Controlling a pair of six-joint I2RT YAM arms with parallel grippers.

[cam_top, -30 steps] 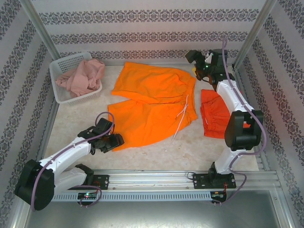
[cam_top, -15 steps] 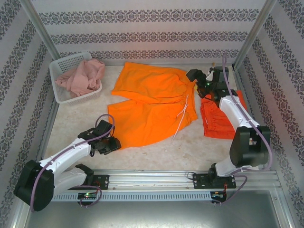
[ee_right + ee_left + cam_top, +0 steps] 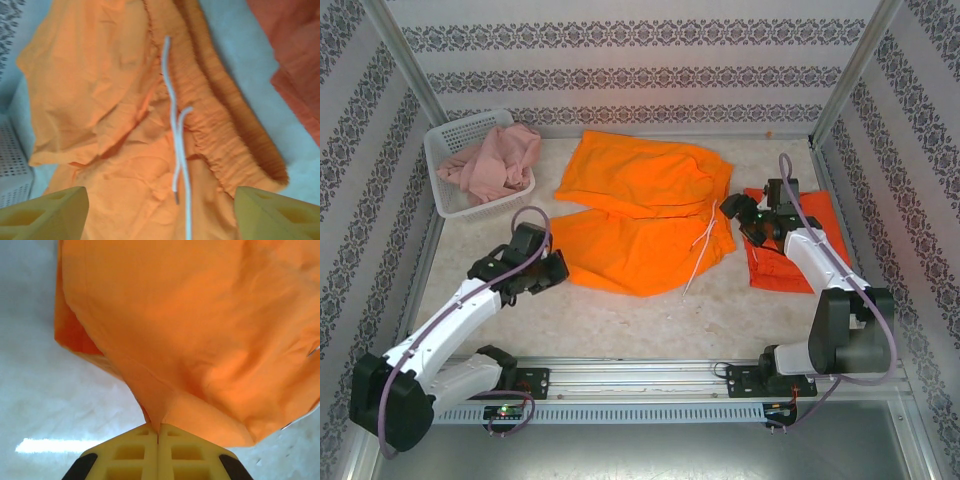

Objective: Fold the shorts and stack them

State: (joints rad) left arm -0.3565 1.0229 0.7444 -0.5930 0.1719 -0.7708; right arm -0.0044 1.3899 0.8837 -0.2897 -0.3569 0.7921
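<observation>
The bright orange shorts (image 3: 640, 215) lie spread in the middle of the table, with a white drawstring (image 3: 175, 145) across their ruffled waistband. My left gripper (image 3: 553, 267) is shut on the hem corner of the near leg (image 3: 165, 405), and the cloth rises from the closed yellow jaws (image 3: 158, 429). My right gripper (image 3: 738, 216) hangs open over the waistband end, with its fingertips on either side of the drawstring (image 3: 160, 215) and nothing gripped. The red-orange shorts (image 3: 790, 255) lie folded at the right. The dusty pink shorts (image 3: 495, 160) are heaped in the basket.
The white mesh basket (image 3: 448, 140) stands at the back left corner. Patterned walls and metal posts ring the table. Bare tabletop (image 3: 620, 320) runs along the front, between the shorts and the arm bases.
My left gripper has moved away from the front edge, carrying the near leg hem toward the far leg. My right arm has swung from the back corner down over the waistband.
</observation>
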